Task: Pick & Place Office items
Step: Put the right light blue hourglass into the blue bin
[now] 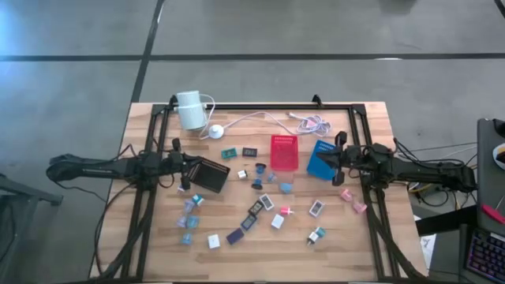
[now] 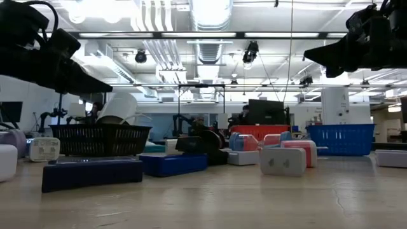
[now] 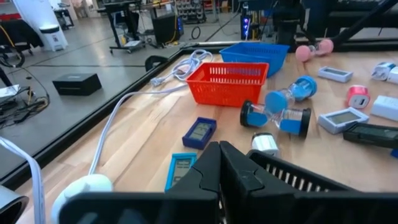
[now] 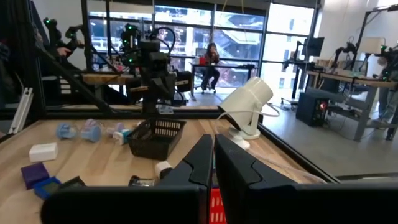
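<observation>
Both grippers, left (image 1: 184, 168) and right (image 1: 340, 157), hover pinched shut and empty; the office items (image 1: 254, 210) lie scattered between them, seemingly crowded, so a reach risks nudging neighbours.

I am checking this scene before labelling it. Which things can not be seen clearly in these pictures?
- Small office items, high view: too small to tell what each is.
- Black tray, high view: left gripper covers its near edge.
- Blue tray, high view: right gripper covers part of it.
- Red tray, right wrist view: mostly hidden behind the shut fingers.
</observation>
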